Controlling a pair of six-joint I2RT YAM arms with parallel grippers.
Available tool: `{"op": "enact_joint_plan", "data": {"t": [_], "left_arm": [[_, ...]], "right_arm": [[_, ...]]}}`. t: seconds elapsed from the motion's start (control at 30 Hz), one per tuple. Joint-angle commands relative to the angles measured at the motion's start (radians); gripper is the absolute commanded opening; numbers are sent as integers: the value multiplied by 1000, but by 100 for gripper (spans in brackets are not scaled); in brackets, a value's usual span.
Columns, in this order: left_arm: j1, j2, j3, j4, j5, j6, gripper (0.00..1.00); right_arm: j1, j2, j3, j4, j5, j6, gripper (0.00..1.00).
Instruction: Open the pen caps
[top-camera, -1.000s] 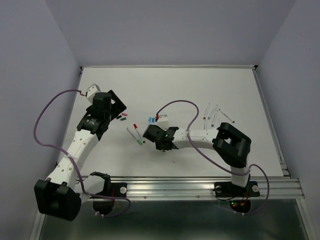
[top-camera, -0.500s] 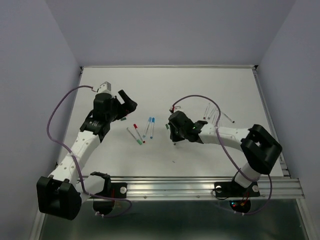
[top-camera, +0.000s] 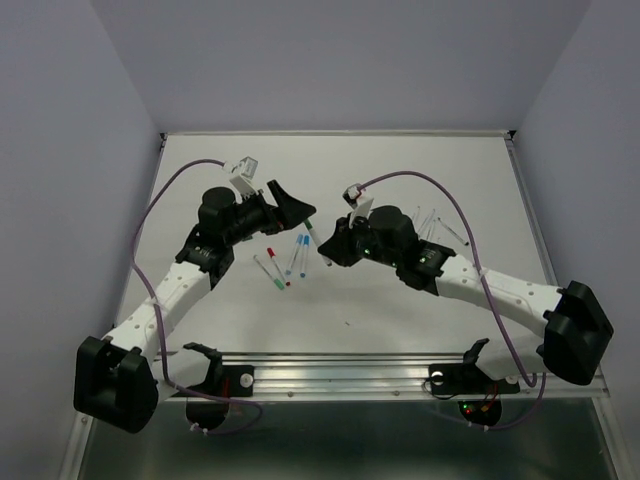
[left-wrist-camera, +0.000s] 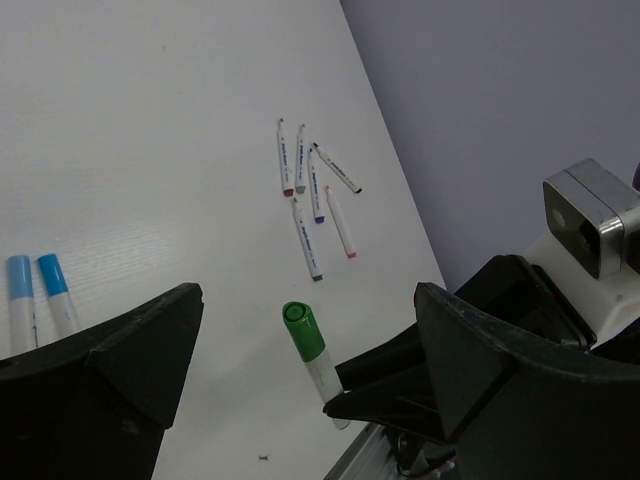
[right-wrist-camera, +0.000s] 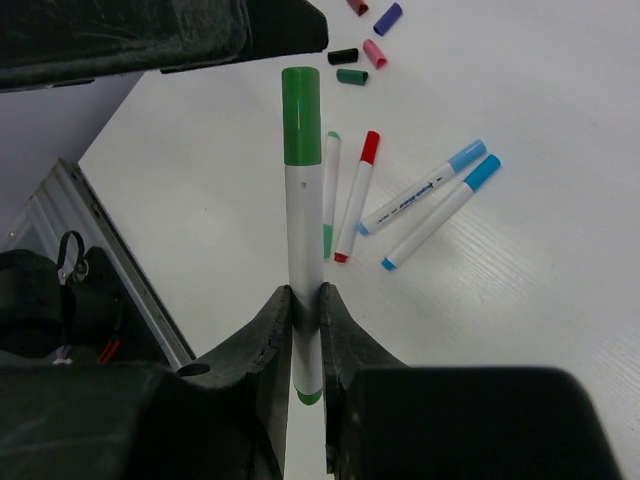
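Right wrist view: the right fingers (right-wrist-camera: 272, 335) are clamped tight on the white barrel of a pen (right-wrist-camera: 304, 240), low on its length. The pen stands upright across the view, and its green cap (right-wrist-camera: 301, 115) is on its upper end. Beyond it on the white desk (right-wrist-camera: 520, 290) lie a green-tipped pen (right-wrist-camera: 329, 190) and a red-capped pen (right-wrist-camera: 360, 190), close together. Two blue-capped pens (right-wrist-camera: 432, 205) lie just to their right. Farther off sit the loose caps: a green one (right-wrist-camera: 352, 76), a black one (right-wrist-camera: 343, 56), a pink one (right-wrist-camera: 375, 53) and a purple one (right-wrist-camera: 387, 18).

From the left wrist, the left fingers (left-wrist-camera: 130, 350) are spread wide. The green cap shows in the gap between them and touches neither. A cluster of uncapped pens (left-wrist-camera: 312, 195) lies well beyond on the desk.

From above, both arms reach toward the middle of the desk. The capped end of the held pen is just in front of the left fingers.
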Motion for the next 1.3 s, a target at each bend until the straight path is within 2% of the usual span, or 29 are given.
{"op": "enact_joint_plan", "data": {"t": [0.0, 0.2, 0.3, 0.33, 0.4, 0.5, 0.57, 0.7, 1.03, 1.1, 1.13, 1.2, 1.23, 1.27], "left_arm": [[-21, 27, 11, 93, 55, -20, 97], [-30, 37, 10, 110, 55, -32, 90], [-33, 37, 12, 114, 58, -39, 81], [-33, 37, 10, 119, 59, -40, 73], [-35, 38, 10, 128, 56, -43, 64], [-33, 49, 12, 133, 70, -41, 57], [-33, 53, 8, 136, 78, -43, 49], [-35, 52, 4, 139, 81, -43, 48], [-35, 49, 2, 137, 79, -40, 46], [-35, 43, 1, 139, 71, -43, 38], [-35, 38, 1, 137, 64, -47, 29], [-35, 34, 1, 137, 55, -53, 20], [-35, 31, 1, 137, 50, -55, 13], [-35, 29, 1, 137, 48, -55, 10]], "right_arm": [[-3, 1, 12, 83, -33, -21, 1], [-3, 6, 23, 129, -22, -29, 1], [-3, 21, 32, 138, -44, -32, 1], [-3, 27, 33, 141, -50, -32, 1], [-3, 38, 38, 141, -54, -35, 1], [-3, 46, 44, 142, -30, -41, 1], [-3, 55, 52, 149, -5, -48, 1], [-3, 58, 64, 164, 31, -57, 1], [-12, 67, 81, 175, 2, -63, 1], [-12, 67, 84, 173, -5, -64, 1], [-12, 69, 84, 173, -7, -64, 1], [-12, 72, 86, 172, -25, -66, 1], [-12, 75, 86, 170, -31, -69, 1], [-12, 76, 86, 167, -56, -81, 4]]}}
